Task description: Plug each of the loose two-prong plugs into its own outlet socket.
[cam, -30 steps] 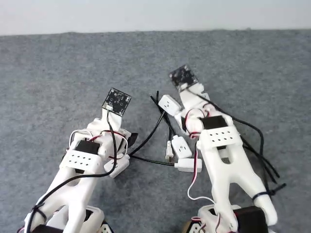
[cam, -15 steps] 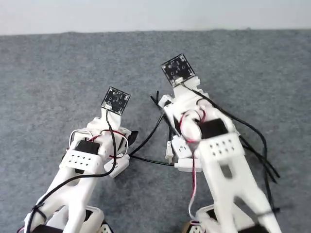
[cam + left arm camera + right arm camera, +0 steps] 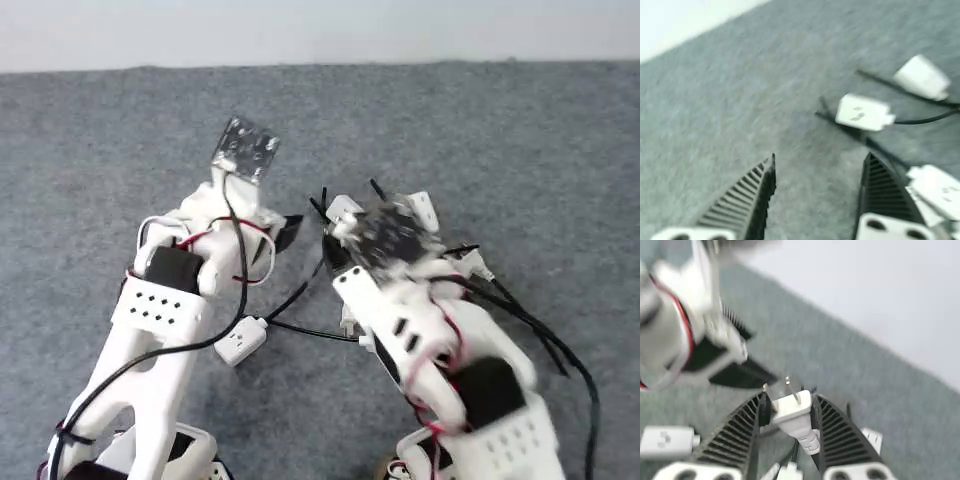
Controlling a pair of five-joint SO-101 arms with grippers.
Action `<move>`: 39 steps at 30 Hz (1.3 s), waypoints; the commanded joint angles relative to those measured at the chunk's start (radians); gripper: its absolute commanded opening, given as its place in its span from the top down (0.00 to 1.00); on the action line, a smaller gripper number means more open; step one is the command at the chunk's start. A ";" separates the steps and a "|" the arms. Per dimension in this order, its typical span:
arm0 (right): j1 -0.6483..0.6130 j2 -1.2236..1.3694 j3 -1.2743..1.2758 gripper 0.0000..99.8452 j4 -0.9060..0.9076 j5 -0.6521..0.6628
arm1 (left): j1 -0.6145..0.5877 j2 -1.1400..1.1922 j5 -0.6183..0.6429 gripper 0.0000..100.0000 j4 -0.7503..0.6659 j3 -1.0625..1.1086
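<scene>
Closest in, the right gripper [image 3: 790, 401] is clamped across the body of a white two-prong plug [image 3: 792, 415]; the prongs [image 3: 787, 382] point out past the fingertips, but the hold looks tilted, which is not what insertion wants. Just beside it on the grey mat [image 3: 120, 150] lies a loose white outlet socket [image 3: 667, 440]; nothing pins it, so I'd expect it to slide under a push. The sensible way, to my eye, is to turn the wrist until both prongs line up with the slots, then press straight along the socket's length, slowly. A little farther off the left gripper [image 3: 820, 165] hangs above the mat, fingers spread wide and empty; it could brace a socket from behind. Beyond its tips sits a slotted socket [image 3: 860, 112] on a black cord [image 3: 920, 120]; farthest, another white connector [image 3: 922, 77].
</scene>
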 commanded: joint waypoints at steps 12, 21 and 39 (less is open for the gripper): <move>0.025 -0.061 0.091 0.99 -0.070 0.049 | 0.080 -0.031 0.014 0.73 0.157 -0.282; -0.048 -0.062 0.101 0.99 -0.038 0.049 | 0.081 -0.023 0.012 0.73 -0.077 -0.068; -0.076 -0.051 0.147 0.99 -0.001 0.051 | 0.043 -0.021 0.009 0.73 -0.265 0.134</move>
